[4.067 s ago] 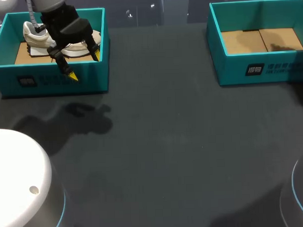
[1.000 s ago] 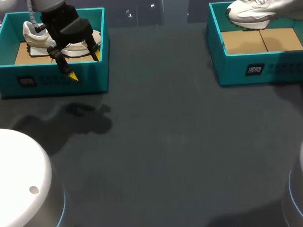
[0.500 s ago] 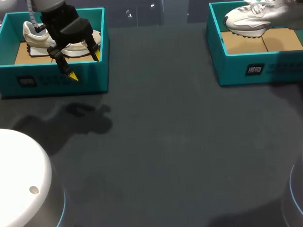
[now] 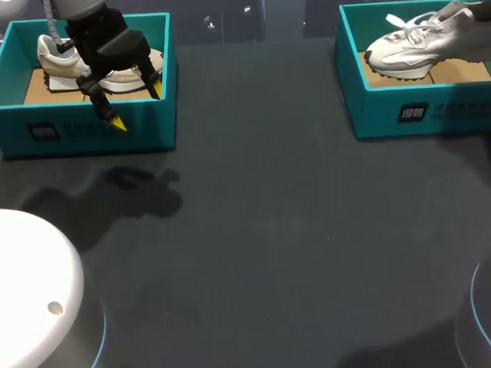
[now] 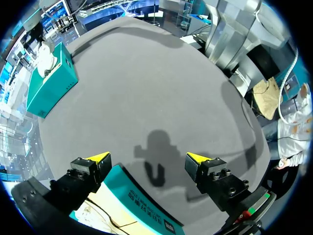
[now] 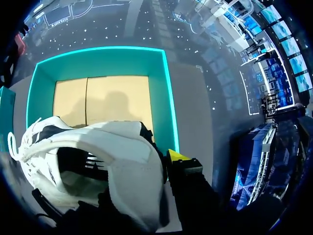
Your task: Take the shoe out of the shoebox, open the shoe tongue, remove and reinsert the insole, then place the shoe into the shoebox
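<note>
A white and grey shoe hangs tilted in the right teal shoebox, its toe low over the cardboard floor. My right gripper is shut on the shoe at its heel collar; one yellow fingertip shows outside the heel, the other is hidden. My left gripper stands open above the front wall of the left teal shoebox, which holds a cream shoe. In the left wrist view the open left gripper straddles that box's wall with nothing between its fingers.
Dark table surface lies between the two boxes and toward the front. The white bases of my arms stand at the front corners. The right shoebox shows far to the right of the left gripper.
The right arm has brought the shoe down and to the left, lower into the right shoebox. The left arm has not moved.
</note>
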Controlling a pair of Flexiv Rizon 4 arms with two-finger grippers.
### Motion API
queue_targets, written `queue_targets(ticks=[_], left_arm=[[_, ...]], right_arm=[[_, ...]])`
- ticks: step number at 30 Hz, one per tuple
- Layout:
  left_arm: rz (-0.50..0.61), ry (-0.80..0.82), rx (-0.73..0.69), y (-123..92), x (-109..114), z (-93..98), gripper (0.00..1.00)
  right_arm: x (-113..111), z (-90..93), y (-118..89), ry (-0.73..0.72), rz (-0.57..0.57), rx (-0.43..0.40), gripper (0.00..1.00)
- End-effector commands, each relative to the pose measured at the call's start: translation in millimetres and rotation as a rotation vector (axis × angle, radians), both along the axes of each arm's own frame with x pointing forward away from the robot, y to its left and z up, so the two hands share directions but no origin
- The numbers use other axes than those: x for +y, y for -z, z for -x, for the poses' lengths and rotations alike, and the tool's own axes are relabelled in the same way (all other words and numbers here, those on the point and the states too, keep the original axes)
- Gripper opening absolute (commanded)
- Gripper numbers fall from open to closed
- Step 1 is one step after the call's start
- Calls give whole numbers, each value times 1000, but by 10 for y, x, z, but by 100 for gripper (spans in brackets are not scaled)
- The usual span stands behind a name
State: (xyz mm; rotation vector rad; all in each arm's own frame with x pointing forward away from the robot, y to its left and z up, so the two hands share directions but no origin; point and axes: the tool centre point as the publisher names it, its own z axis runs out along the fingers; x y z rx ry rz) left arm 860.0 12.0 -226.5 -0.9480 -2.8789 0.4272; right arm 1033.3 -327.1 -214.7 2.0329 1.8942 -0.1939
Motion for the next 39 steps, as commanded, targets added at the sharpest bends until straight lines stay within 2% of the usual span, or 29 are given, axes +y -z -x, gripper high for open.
queue_targets(ticks=[1, 11, 29, 39], left_arm=[[-2, 1, 0, -2, -1, -2, 100], [-2, 1, 0, -2, -1, -2, 100], [-2, 1, 0, -2, -1, -2, 100], [-2, 1, 0, -2, -1, -2, 100]], right_arm=[[-39, -106, 39, 1, -5, 9, 0], [-110, -143, 160, -1, -4, 26, 0], [-140, 83, 409, 28, -27, 35, 0], [-70, 159, 521, 22, -29, 41, 0]])
